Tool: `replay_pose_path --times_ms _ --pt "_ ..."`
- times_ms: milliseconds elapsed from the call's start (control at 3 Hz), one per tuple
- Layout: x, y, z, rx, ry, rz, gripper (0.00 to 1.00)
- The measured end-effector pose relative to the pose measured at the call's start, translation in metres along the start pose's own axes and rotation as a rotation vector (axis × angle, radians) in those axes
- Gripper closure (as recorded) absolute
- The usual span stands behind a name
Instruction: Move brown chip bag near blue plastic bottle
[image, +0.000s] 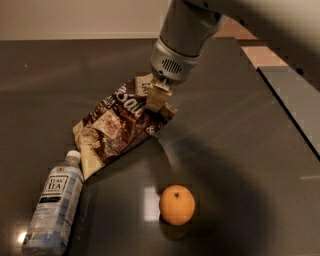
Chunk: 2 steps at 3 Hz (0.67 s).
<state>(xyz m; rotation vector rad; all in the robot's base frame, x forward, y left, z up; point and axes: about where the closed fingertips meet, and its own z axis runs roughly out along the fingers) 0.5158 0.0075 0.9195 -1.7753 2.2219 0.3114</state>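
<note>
The arm is extended down from the upper right, with the grey wrist tilted toward the lower left. The gripper (158, 100) is held low, its fingers (153, 98) opening at a corner of the brown chip bag (117, 131).

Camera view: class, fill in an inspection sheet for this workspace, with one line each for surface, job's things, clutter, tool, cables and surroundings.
Surface: dark glossy tabletop with light reflections.
Job's things: the brown chip bag lies crumpled left of centre. The blue plastic bottle lies on its side at lower left, its cap close to the bag's lower corner; whether they touch cannot be told.
Clutter: one orange at the front, apart from bag and bottle.
Tool: the tool is at the bag's upper right edge.
Cables: nothing seen.
Surroundings: pale wall behind; grey panel beyond the table's right edge.
</note>
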Motion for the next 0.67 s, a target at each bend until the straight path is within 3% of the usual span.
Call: replay_pose_path --times_ms 333,667 --pt "-0.0013 0.0002 0.0008 0.001 -0.001 -0.002 0.13" --pt "-0.0023 0.0004 0.0014 0.001 -0.002 -0.004 0.0"
